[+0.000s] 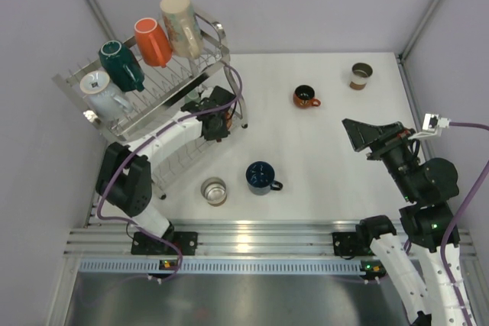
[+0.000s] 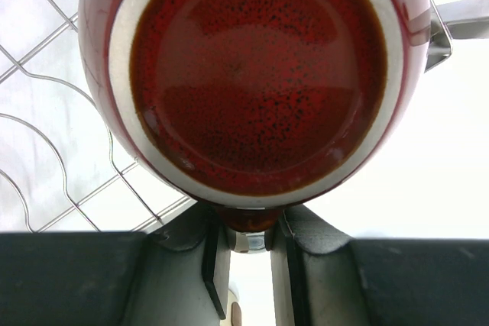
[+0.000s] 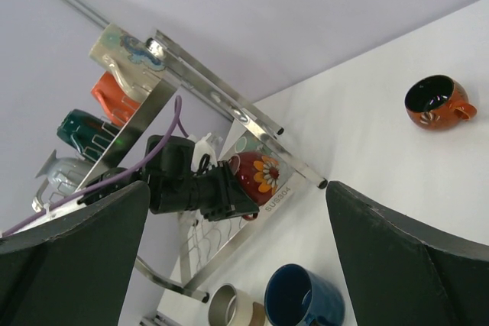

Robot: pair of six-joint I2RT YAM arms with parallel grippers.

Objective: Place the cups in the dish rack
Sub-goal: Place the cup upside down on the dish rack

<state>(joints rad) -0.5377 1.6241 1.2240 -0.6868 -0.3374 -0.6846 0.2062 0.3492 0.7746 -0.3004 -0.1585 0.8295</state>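
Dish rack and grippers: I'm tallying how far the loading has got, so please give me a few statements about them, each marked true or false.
1. Four cups rest on the upper tier of the dish rack: pale mug, teal cup, orange cup, beige cup. True.
2. The left gripper is empty. False: it is shut on the red cup, beside the rack's lower tier.
3. The right gripper is open and holds nothing. True.
4. The navy mug sits in the rack. False: it stands on the table.
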